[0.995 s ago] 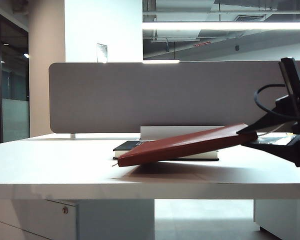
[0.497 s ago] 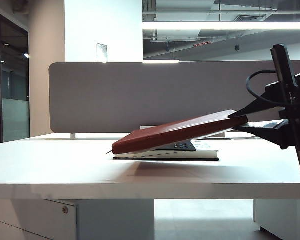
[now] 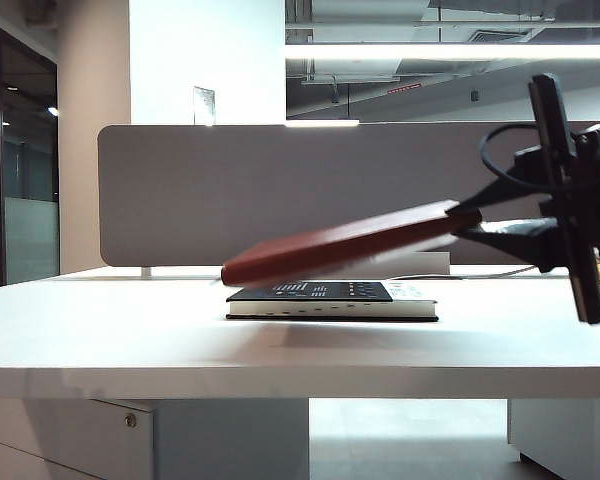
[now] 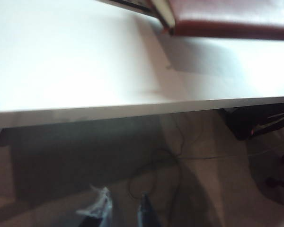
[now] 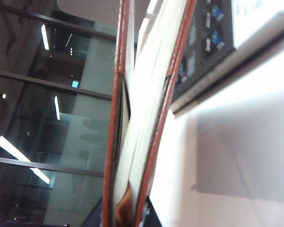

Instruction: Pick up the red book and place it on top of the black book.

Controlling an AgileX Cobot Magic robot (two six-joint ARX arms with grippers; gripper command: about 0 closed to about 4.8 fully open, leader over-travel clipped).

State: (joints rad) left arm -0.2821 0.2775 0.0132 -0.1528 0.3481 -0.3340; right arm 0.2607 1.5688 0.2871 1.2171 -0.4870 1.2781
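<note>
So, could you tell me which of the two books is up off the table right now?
The red book: the right gripper holds one end, so it hangs tilted in the air. The black book lies flat on the table beneath it.

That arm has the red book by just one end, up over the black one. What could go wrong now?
The right end effector pinches the red book at one end only, so the far end droops toward the black book; it might slip or swing. In the right wrist view its covers gape, so pages could fan open. Lowered tilted, the low corner may land first and nudge the black book. The left end effector waits off the table.
</note>
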